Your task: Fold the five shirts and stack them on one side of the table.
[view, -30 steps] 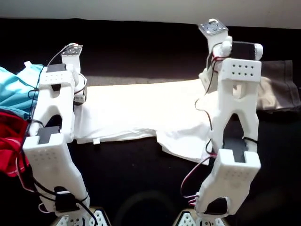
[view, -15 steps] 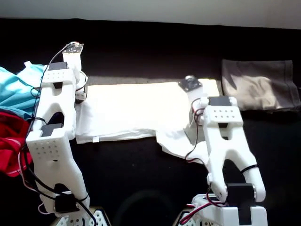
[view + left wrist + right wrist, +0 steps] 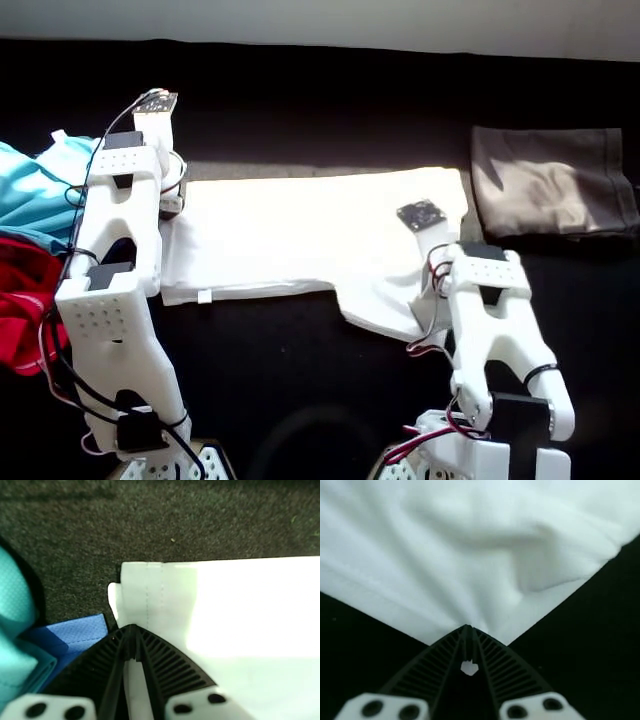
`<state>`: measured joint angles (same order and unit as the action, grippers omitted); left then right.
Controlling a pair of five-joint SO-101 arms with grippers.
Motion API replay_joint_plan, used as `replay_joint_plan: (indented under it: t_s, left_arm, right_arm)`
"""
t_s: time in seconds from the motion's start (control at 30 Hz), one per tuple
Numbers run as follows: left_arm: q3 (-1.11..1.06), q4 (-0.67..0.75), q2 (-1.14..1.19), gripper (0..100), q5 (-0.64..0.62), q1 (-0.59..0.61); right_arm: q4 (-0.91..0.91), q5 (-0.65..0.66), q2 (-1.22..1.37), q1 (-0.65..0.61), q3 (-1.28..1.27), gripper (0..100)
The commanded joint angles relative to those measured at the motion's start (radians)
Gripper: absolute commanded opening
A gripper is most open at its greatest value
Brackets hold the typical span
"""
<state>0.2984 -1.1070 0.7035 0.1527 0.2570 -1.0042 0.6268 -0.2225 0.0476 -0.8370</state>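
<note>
Left wrist view: the left end effector [image 3: 131,632] is pinched closed on the left edge of the white shirt [image 3: 225,610]. The right end effector [image 3: 468,630] grips its near right corner. It lies spread across the counter [image 3: 300,110]. A folded grey shirt [image 3: 550,180] sits far right, and a teal shirt [image 3: 30,190] and a red shirt [image 3: 20,300] lie left.
</note>
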Motion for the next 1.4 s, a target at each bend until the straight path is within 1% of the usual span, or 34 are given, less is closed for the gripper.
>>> replay_joint_plan:
  t_s: [0.0,0.13,0.23,0.33,0.43,0.53,0.6,0.67,0.77,0.83,1.03,1.17,1.37]
  left_arm:
    - [0.022,0.017,0.012,1,-0.003,-0.013]
    - [0.022,0.017,0.01,1,-0.005,-0.007]
    - [0.022,0.015,0.005,1,-0.005,-0.007]
    - [0.022,0.005,0.004,1,-0.005,-0.005]
    - [0.022,0.002,0.007,1,-0.005,-0.005]
    - [0.025,0.002,0.01,1,-0.005,-0.012]
    - [0.025,0.002,0.01,1,-0.005,-0.012]
    - [0.025,0.002,0.01,1,-0.005,-0.012]
    - [0.025,0.002,0.01,1,-0.005,-0.012]
    - [0.025,0.002,0.01,1,-0.005,-0.012]
    - [0.025,0.002,0.012,1,-0.005,-0.012]
    - [0.025,0.002,0.012,1,-0.005,-0.012]
    - [0.024,0.002,0.012,1,-0.005,-0.012]
  right_arm:
    - [0.004,0.055,-0.05,0.082,-0.002,0.9]
    - [0.004,0.092,-0.054,0.131,-0.002,0.9]
    - [-0.001,0.089,-0.061,0.134,0.004,0.9]
    - [-0.065,0.086,-0.07,0.117,0.036,0.9]
    - [-0.176,0.086,-0.142,0.079,0.09,0.9]
    - [-0.271,0.086,-0.274,0.008,0.122,1.2]
    - [-0.318,0.087,-0.355,-0.068,0.119,1.7]
    - [-0.344,0.091,-0.417,-0.151,0.079,6.0]
    - [-0.332,0.092,-0.44,-0.252,0.004,17.7]
    - [-0.288,0.092,-0.44,-0.291,-0.051,21.7]
    - [-0.162,0.097,-0.438,-0.308,-0.182,20.7]
    - [-0.113,0.158,-0.366,-0.303,-0.239,20.6]
    - [-0.002,0.163,-0.153,-0.217,-0.183,20.6]
